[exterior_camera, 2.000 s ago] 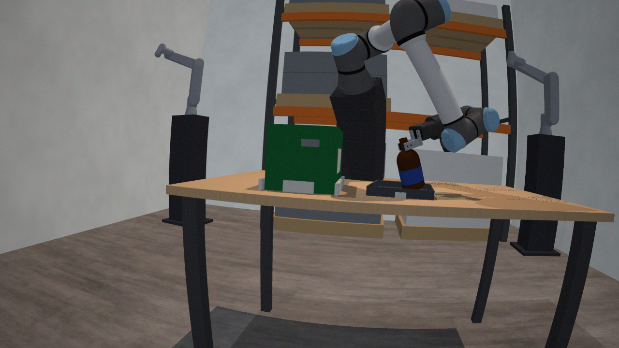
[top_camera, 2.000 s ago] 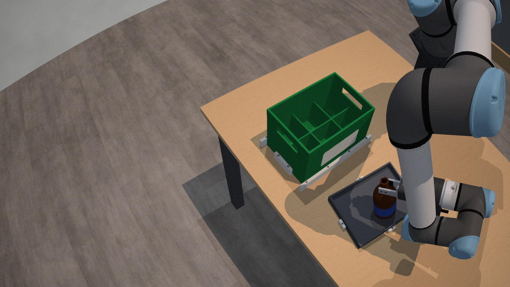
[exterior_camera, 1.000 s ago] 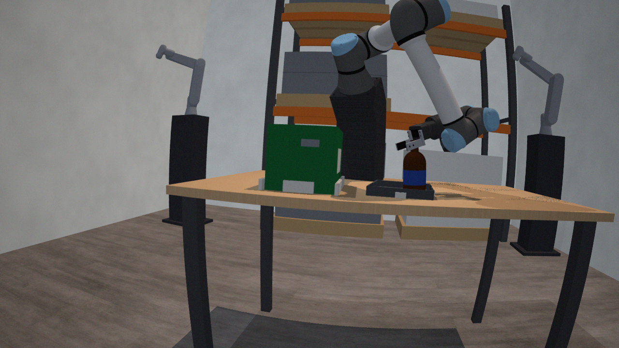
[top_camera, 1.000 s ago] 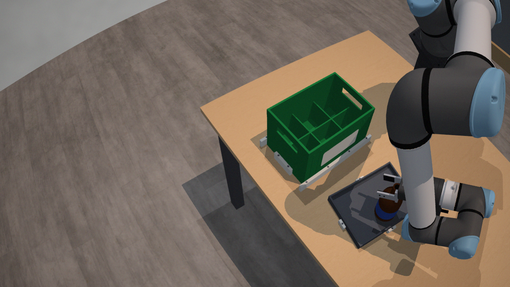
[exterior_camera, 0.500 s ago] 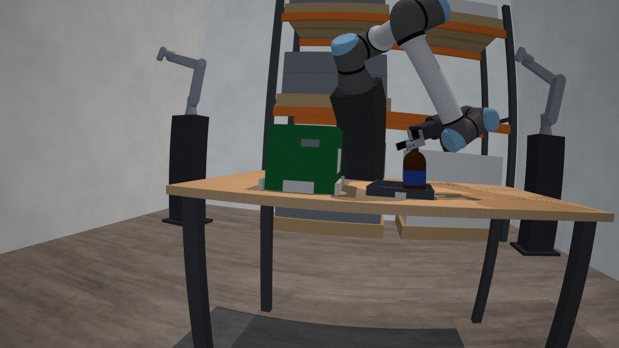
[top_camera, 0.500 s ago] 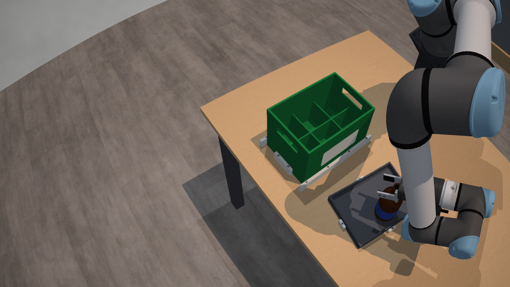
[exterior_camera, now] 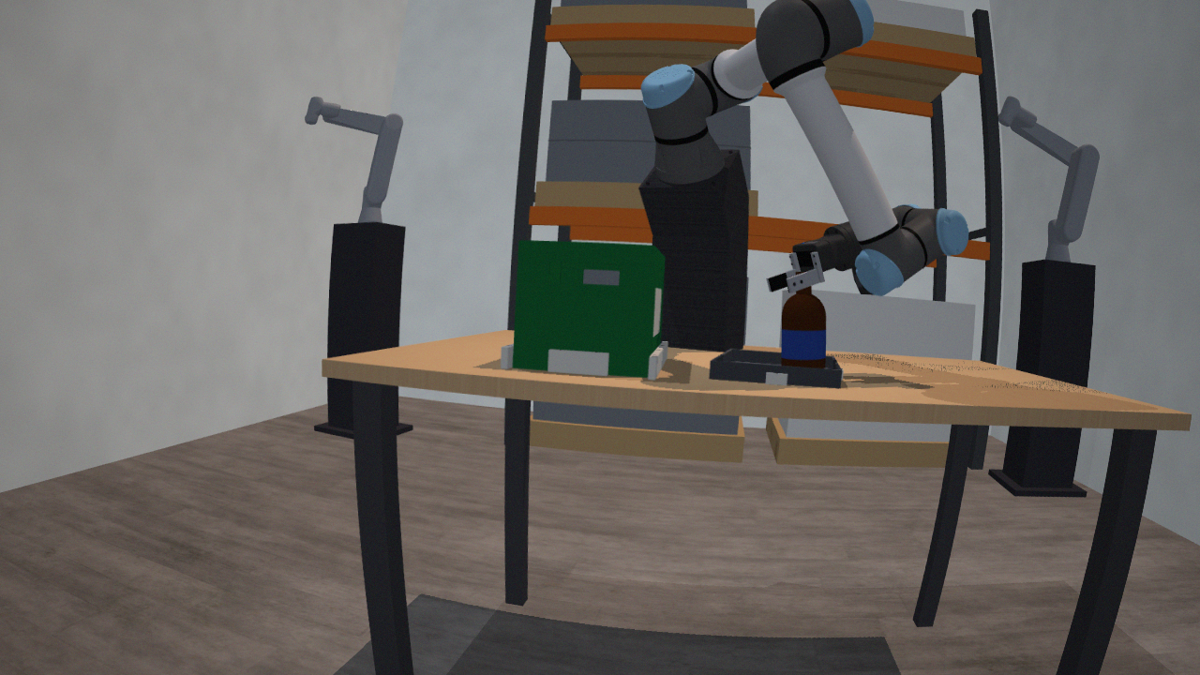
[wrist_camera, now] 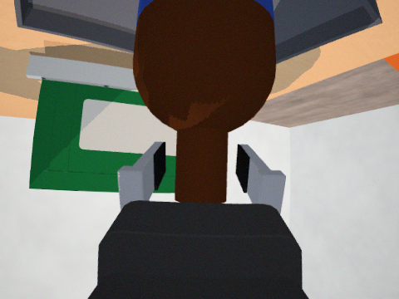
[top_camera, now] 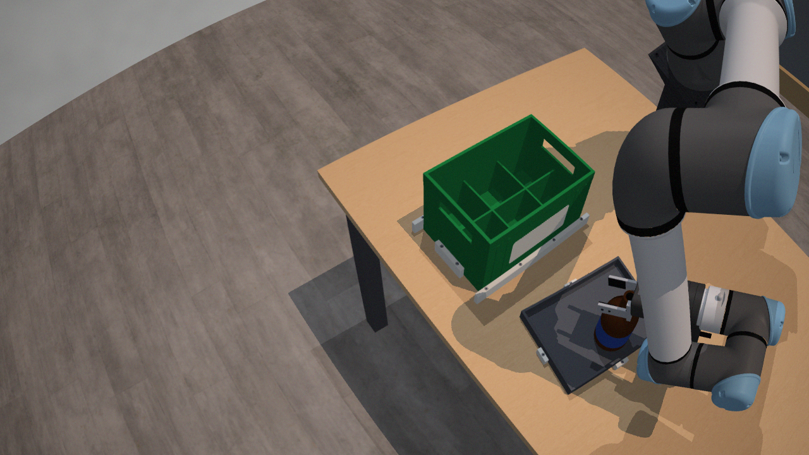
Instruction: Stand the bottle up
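The brown bottle [top_camera: 613, 332] [exterior_camera: 803, 339] [wrist_camera: 205, 62] with a blue label stands upright on the dark tray [top_camera: 548, 353] [exterior_camera: 738, 371] [wrist_camera: 79, 26]. My gripper [top_camera: 610, 294] [exterior_camera: 788, 273] [wrist_camera: 200, 158] is open, with its fingers on either side of the bottle's neck. In the wrist view a gap shows between each finger pad and the neck. The arm hides the tray's right end in the top view. The green crate [top_camera: 492, 249] [exterior_camera: 578, 314] [wrist_camera: 58, 162] stands upright beside the tray.
Light rails [top_camera: 531, 257] [wrist_camera: 79, 71] run along the crate's foot. Small light blocks [top_camera: 542, 355] [exterior_camera: 775, 379] sit at the tray's sides. The wooden table [top_camera: 384, 163] [exterior_camera: 436, 377] has its edge beyond the tray. A shelf rack [exterior_camera: 524, 168] stands behind.
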